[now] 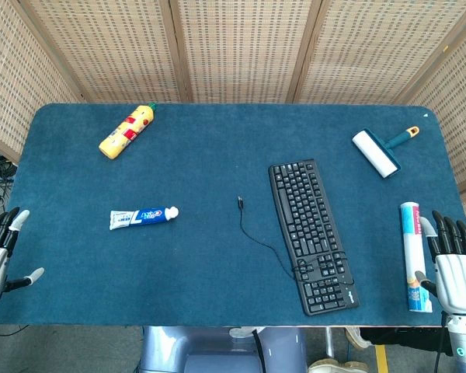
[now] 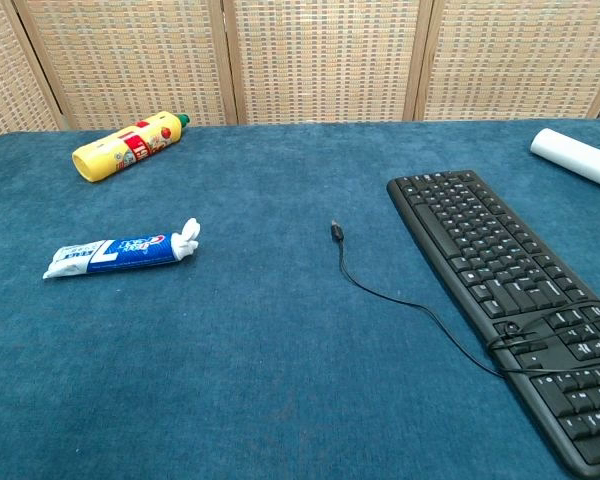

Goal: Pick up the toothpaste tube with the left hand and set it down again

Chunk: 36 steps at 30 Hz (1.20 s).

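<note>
The toothpaste tube, blue and white with a white cap pointing right, lies flat on the blue table left of centre. My left hand hovers at the table's left edge, well to the left of the tube, fingers spread and holding nothing. Over at the table's right edge my right hand is also spread and empty, beside a white tube-shaped pack. Neither hand shows in the chest view.
A yellow bottle lies at the back left. A black keyboard with a loose cable sits right of centre. A lint roller lies at the back right.
</note>
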Available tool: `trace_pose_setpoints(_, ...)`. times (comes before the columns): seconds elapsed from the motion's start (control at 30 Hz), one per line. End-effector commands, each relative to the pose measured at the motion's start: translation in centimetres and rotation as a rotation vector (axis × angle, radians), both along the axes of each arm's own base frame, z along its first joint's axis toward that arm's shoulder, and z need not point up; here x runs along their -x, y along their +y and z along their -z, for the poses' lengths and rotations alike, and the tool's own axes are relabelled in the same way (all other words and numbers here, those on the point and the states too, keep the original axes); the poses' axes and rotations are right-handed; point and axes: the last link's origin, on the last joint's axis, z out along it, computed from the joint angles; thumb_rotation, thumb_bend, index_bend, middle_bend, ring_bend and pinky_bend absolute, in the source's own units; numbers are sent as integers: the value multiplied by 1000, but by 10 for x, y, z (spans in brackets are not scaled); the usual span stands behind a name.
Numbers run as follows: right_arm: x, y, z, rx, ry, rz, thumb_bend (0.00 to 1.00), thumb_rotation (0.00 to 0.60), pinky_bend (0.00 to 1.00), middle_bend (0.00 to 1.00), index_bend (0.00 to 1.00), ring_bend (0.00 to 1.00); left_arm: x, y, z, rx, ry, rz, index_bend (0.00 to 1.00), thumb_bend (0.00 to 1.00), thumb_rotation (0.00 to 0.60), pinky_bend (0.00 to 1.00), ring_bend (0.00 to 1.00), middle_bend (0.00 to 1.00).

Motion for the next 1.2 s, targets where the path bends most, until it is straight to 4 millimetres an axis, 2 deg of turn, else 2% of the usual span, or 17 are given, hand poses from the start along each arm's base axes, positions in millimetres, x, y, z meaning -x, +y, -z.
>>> trace_pose_setpoints(0.03,0,0,0,-1,2,1,0,600,0,0,0,0,0,0,1,2,0,-3,0,0,600,0,0,0)
trace_pose_setpoints(0.27,-1,1,0,-2,5,1,0,600,0,0,0,0,2,2,2,10,-2,-8,0,0,600,0,0,0)
trace_pose_setpoints(0.37,-1,0,-1,3,2,3,0,600,0,0,0,0,0,14,9,37,-19,6,0,0,600,0,0,0)
trace_pose_setpoints(0.47,1,-1,-1,4,8,14,0,600,0,0,0,0,-8,38,21,75,-13,40,0,0,600,0,0,0)
trace_pose_setpoints(0.6,5,-4,-1,3,15,37,0,600,0,0,0,0,-27,85,48,160,-20,88,0,0,600,1,0,0)
trace_pose_setpoints(0.73,8,-7,-3,12,18,61,0,600,0,0,0,0,-44,130,80,236,-2,107,2,0,600,135,52,37)
trace_pose_setpoints(0.83,12,-9,-3,15,26,80,0,600,0,0,0,0,-54,152,103,276,16,108,32,33,600,202,113,103)
trace_pose_setpoints(0.97,22,-12,-4,18,36,128,0,600,0,0,0,0,-60,174,134,327,60,79,101,186,600,220,159,163)
trace_pose_setpoints(1.07,23,-14,-5,21,38,133,0,600,0,0,0,0,-61,180,146,335,86,66,148,234,600,233,196,209)
trace_pose_setpoints(1.2,24,-14,-4,18,41,140,0,600,0,0,0,0,-60,180,155,348,84,57,193,246,600,287,239,254)
